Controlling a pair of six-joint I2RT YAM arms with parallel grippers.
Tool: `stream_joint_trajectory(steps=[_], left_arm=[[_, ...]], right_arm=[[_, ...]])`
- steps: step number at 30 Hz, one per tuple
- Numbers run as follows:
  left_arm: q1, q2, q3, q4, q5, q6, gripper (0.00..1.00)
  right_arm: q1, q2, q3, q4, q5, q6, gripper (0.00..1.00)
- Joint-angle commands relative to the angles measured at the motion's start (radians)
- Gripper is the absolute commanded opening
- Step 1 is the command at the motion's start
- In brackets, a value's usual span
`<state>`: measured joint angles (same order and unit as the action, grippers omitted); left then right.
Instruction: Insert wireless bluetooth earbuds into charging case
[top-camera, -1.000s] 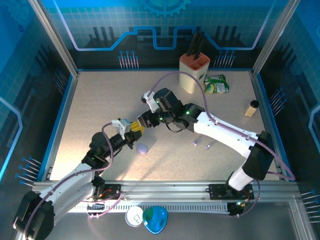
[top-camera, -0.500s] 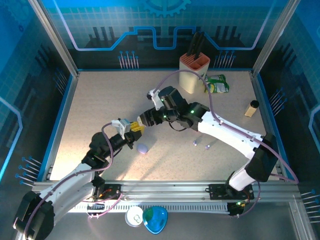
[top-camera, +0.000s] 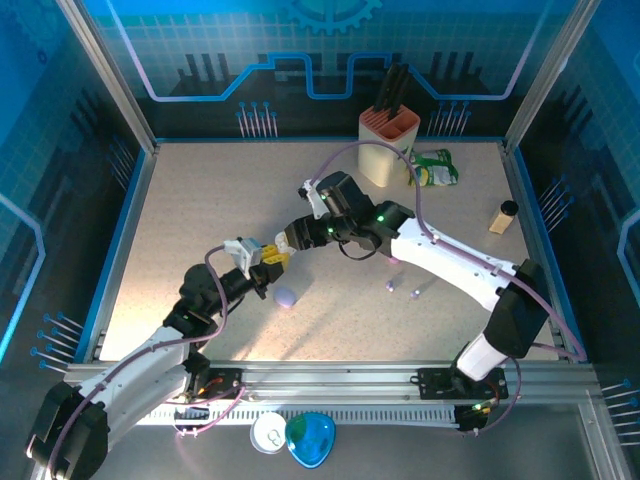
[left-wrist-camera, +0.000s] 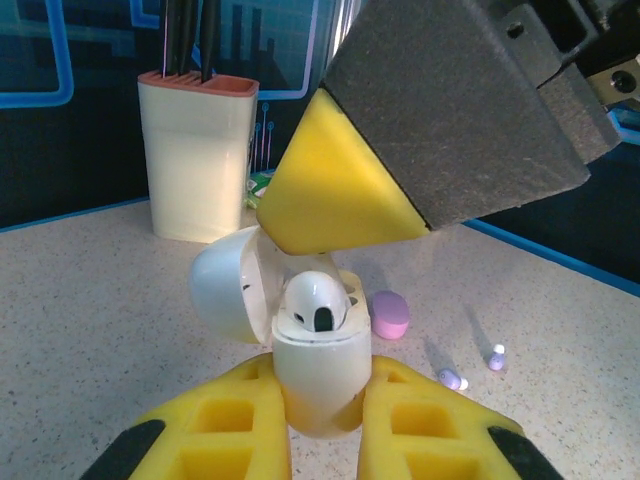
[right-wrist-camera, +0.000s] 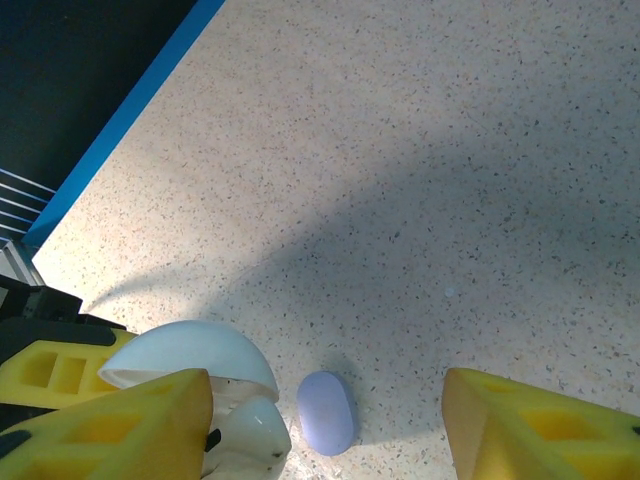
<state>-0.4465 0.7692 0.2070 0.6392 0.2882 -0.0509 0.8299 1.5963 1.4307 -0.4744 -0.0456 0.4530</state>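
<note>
White earbud (left-wrist-camera: 315, 300) sits in the open case (left-wrist-camera: 318, 375) that the left gripper (left-wrist-camera: 320, 405) clamps; right gripper (right-wrist-camera: 325, 428), jaws apart, hovers just above. Two lilac earbuds (top-camera: 390, 287) lie loose to the right.

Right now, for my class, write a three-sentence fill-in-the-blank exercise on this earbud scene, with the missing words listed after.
1. The left end effector is shut on a white charging case whose lid stands ____.
2. Seated in that case is one earbud, coloured ____.
3. On the table, off to one side of the lilac case, lie ____ loose earbuds.

Missing words: open; white; two.
</note>
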Motion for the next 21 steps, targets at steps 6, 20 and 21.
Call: stream_joint_trajectory(steps=[6,20,21], left_arm=[[0.008,-0.016,0.030,0.047,0.021,0.017,0.00],[0.009,-0.005,0.029,0.051,0.034,0.027,0.00],[0.009,-0.007,0.029,0.050,0.037,0.027,0.00]], right_arm=[[-0.012,-0.032,-0.018,0.024,-0.059,-0.007,0.63],[-0.051,-0.132,-0.116,0.161,-0.167,0.015,0.62],[-0.062,-0.139,-0.131,0.164,-0.163,0.030,0.54]])
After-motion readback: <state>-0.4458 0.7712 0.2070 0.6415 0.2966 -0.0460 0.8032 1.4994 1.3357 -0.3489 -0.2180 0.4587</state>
